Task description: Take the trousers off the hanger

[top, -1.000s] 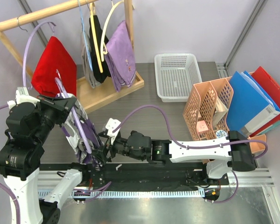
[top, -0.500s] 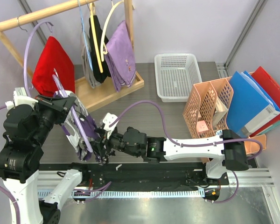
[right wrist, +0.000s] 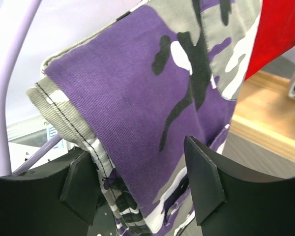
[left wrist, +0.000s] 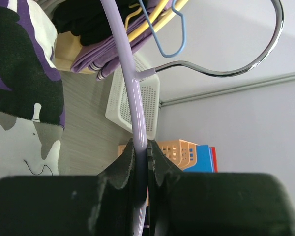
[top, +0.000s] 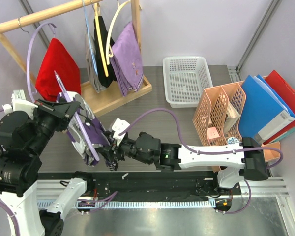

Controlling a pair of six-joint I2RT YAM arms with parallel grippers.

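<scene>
My left end effector (left wrist: 140,147) – clenched on lilac hanger (left wrist: 130,73), my right end effector (right wrist: 140,147) – fingers (right wrist: 204,177) flanking camouflage trousers (right wrist: 137,83), nine o'clock of the surface (top: 137,105), grasp I cannot tell

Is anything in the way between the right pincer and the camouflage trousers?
Nothing visible. The camouflage trousers have their folded edge between the fingers of the right pincer; whether they clamp it is unclear. The left pincer is shut on the lilac hanger.
</scene>
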